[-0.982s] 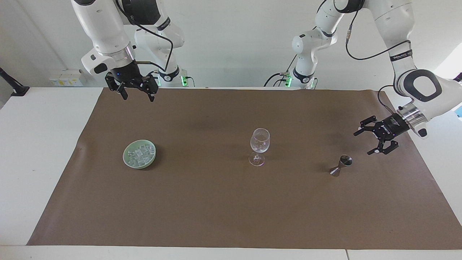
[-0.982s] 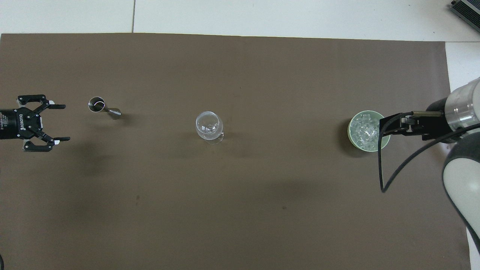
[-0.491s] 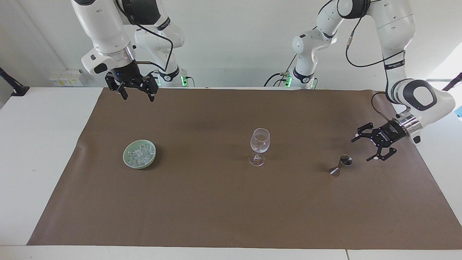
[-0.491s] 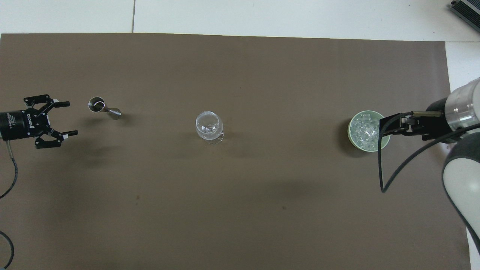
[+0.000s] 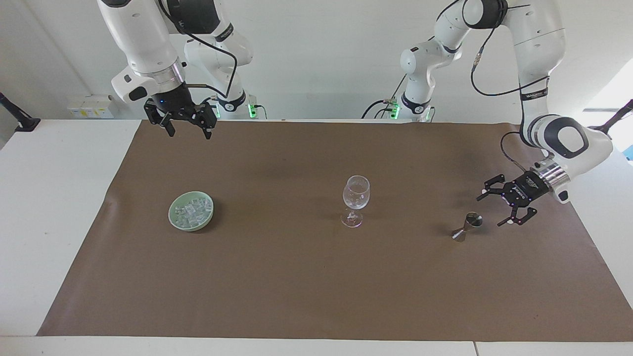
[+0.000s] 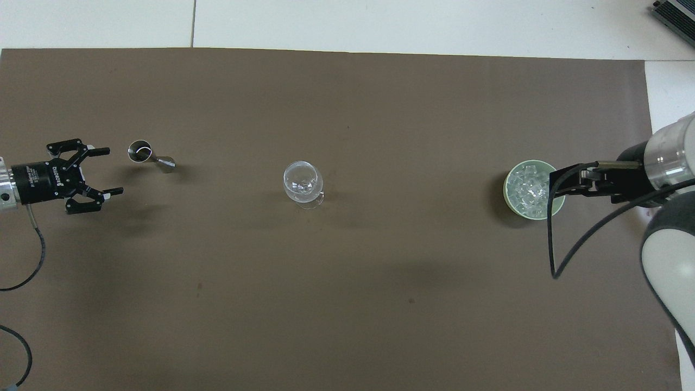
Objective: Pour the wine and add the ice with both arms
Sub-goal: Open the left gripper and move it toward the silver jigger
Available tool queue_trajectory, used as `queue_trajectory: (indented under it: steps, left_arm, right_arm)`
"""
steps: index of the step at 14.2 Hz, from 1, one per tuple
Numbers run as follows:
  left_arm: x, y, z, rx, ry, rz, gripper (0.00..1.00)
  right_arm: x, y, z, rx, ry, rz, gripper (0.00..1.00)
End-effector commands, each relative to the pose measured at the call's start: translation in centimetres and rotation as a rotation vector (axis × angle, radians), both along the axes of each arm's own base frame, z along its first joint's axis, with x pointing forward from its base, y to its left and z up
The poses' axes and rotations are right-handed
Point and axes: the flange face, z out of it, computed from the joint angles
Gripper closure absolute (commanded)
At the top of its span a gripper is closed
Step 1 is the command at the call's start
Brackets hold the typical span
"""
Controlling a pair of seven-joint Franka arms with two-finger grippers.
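A clear wine glass [image 5: 356,200] stands upright mid-mat, also in the overhead view [image 6: 301,182]. A small metal jigger [image 5: 467,226] stands toward the left arm's end, also in the overhead view [image 6: 149,155]. A green bowl [image 5: 173,217] holds the ice [image 5: 191,211] toward the right arm's end; bowl [image 6: 507,193] and ice [image 6: 525,187] also show in the overhead view. My left gripper [image 5: 489,211] is open and empty, low beside the jigger, apart from it [image 6: 114,170]. My right gripper [image 5: 188,131] hangs open and empty, high up; from overhead it overlaps the bowl's rim [image 6: 564,182].
A brown mat [image 5: 296,287] covers most of the white table [image 5: 49,198]. A black clamp [image 5: 20,118] sits at the table's corner at the right arm's end. A grey device [image 6: 673,13] shows at the overhead view's corner.
My left gripper has come down and moved closer to the jigger, staying open. The right arm, glass, jigger and bowl have not moved.
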Motion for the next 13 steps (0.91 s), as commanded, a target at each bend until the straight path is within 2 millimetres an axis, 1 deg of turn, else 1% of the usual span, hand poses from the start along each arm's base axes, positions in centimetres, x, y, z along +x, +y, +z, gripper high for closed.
queue_trajectory:
  steps: [1, 2, 4, 8, 10, 13]
  left_arm:
    - [-0.3, -0.8, -1.1, -0.018, -0.014, 0.035, 0.0]
    - [-0.1, -1.6, -1.2, -0.022, -0.022, 0.027, 0.0]
    - [-0.2, -2.0, -1.5, -0.032, -0.041, 0.021, 0.0]
    - [-0.3, -2.0, -2.5, -0.044, -0.053, 0.03, 0.0]
    - [-0.3, -2.2, -3.7, -0.057, -0.048, 0.03, 0.0]
    - [-0.1, -2.5, -4.6, -0.091, -0.066, 0.054, 0.0]
  right_arm:
    - [-0.4, -0.4, 0.1, 0.022, 0.015, 0.019, 0.0]
    - [-0.4, -0.4, 0.1, 0.022, 0.015, 0.017, 0.0]
    - [-0.4, -0.4, 0.1, 0.022, 0.015, 0.017, 0.0]
    - [-0.4, -0.4, 0.1, 0.022, 0.015, 0.019, 0.0]
    - [-0.4, -0.4, 0.1, 0.022, 0.015, 0.019, 0.0]
    - [-0.4, -0.4, 0.1, 0.022, 0.015, 0.017, 0.0]
